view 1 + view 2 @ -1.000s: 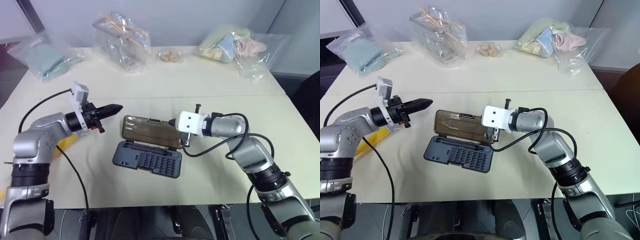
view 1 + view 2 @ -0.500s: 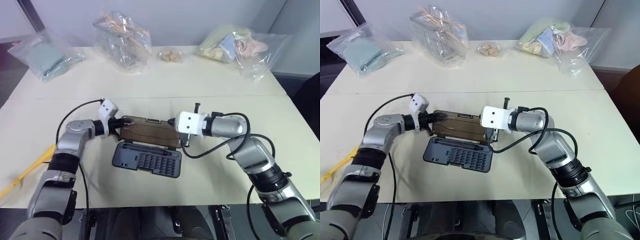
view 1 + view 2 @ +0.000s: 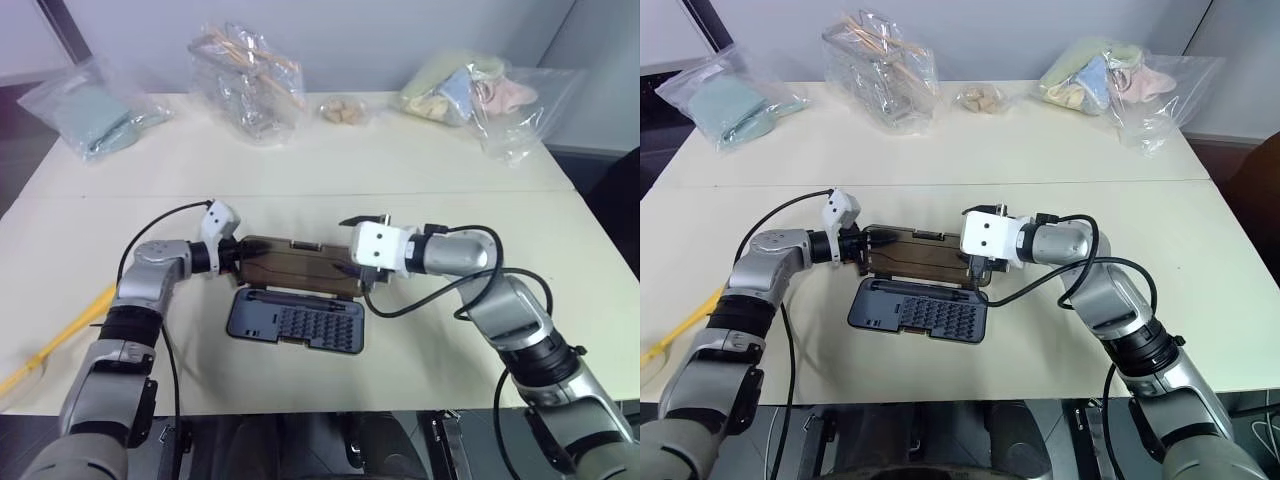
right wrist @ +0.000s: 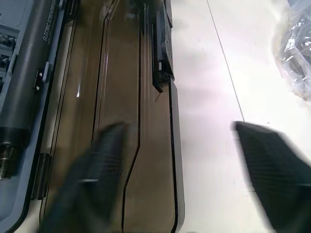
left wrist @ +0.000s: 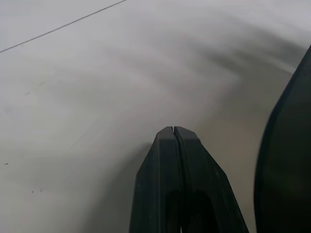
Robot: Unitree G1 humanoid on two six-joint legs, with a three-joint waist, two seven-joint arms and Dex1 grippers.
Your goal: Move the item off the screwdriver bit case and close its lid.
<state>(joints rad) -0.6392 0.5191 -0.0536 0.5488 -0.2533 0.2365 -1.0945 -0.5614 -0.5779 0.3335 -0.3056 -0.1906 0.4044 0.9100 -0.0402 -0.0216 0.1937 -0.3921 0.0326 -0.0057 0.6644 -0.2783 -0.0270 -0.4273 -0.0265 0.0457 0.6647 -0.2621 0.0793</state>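
The screwdriver bit case (image 3: 295,322) lies open mid-table, rows of bits in its dark base. Its lid (image 3: 300,265), smoky brown, lies folded back behind the base. My left gripper (image 3: 241,255) is shut, empty, its tip at the lid's left end; in the left wrist view the fingertips (image 5: 174,141) press together beside a dark edge. My right gripper (image 3: 346,250) stands open at the lid's right end, and in the right wrist view its fingers (image 4: 92,189) straddle the lid's (image 4: 121,121) far long edge. The item (image 3: 60,335), long and yellow, lies by the table's left front edge.
Several plastic bags line the back of the table: one with blue-green cloth (image 3: 90,115), one with sticks (image 3: 245,80), one with pastel cloths (image 3: 480,95). A small beige object (image 3: 342,110) lies between them. A seam (image 3: 450,192) crosses the table behind the case.
My left arm swung in from the left and came down to the lid's left end. My right gripper, shut at the lid's right end before, has opened. The yellow item now lies uncovered.
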